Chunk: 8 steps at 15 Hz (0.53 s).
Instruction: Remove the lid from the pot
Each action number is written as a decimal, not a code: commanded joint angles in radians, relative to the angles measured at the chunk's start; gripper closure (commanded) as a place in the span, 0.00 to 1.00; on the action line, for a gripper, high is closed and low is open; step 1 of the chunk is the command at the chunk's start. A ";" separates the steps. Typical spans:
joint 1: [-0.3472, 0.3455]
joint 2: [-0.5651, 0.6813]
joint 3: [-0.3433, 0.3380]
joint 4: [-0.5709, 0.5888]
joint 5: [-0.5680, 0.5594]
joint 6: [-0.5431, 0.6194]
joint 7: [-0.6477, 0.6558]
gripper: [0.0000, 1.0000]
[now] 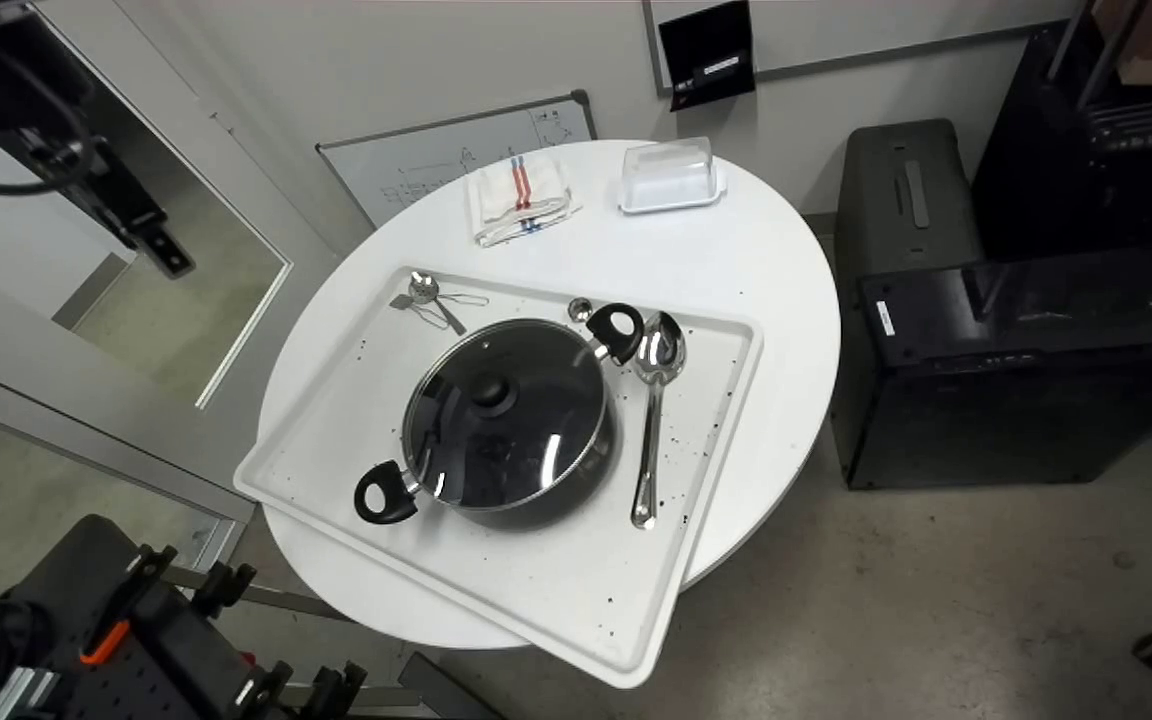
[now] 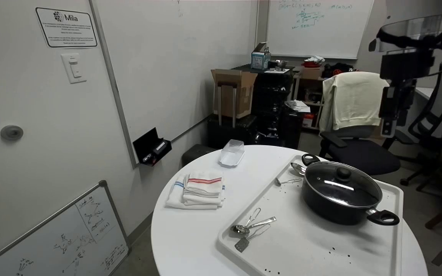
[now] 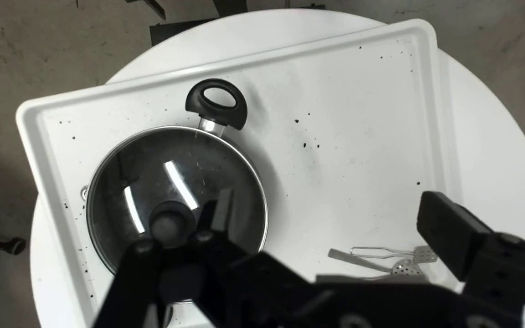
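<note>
The dark glass lid [image 1: 511,425] sits on the black pot [image 1: 586,475], with its round knob [image 1: 492,390] on top. The lid [image 2: 342,186] also covers the pot [image 2: 326,209] in an exterior view. In the wrist view the lid [image 3: 153,182] is at lower left, its knob [image 3: 171,225] partly behind the gripper. One pot handle is mostly hidden there. My gripper [image 3: 331,212] is open and empty, with its fingers wide apart. It hangs high above and apart from the pot, as the gripper shows in both exterior views [image 1: 171,255] [image 2: 390,124].
The pot stands on a white tray [image 1: 546,600] on a round white table [image 1: 786,300]. A large metal spoon [image 1: 652,420] lies beside it. Small utensils [image 2: 248,230] lie at a tray corner. Folded towels [image 2: 203,189] and a clear-lidded dish [image 2: 231,153] stand beyond the tray.
</note>
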<state>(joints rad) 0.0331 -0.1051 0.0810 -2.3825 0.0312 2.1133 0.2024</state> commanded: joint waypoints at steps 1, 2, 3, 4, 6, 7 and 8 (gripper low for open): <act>-0.019 0.077 -0.041 0.013 0.002 0.078 -0.078 0.00; -0.027 0.103 -0.053 0.013 0.004 0.101 -0.099 0.00; -0.032 0.122 -0.060 0.014 0.002 0.116 -0.107 0.00; -0.039 0.152 -0.070 0.014 0.002 0.146 -0.126 0.00; -0.050 0.204 -0.085 0.017 0.004 0.189 -0.149 0.00; -0.055 0.228 -0.091 0.020 0.002 0.207 -0.157 0.00; -0.060 0.258 -0.098 0.023 -0.005 0.236 -0.158 0.00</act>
<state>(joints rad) -0.0155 0.0715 0.0007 -2.3818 0.0312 2.2846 0.0763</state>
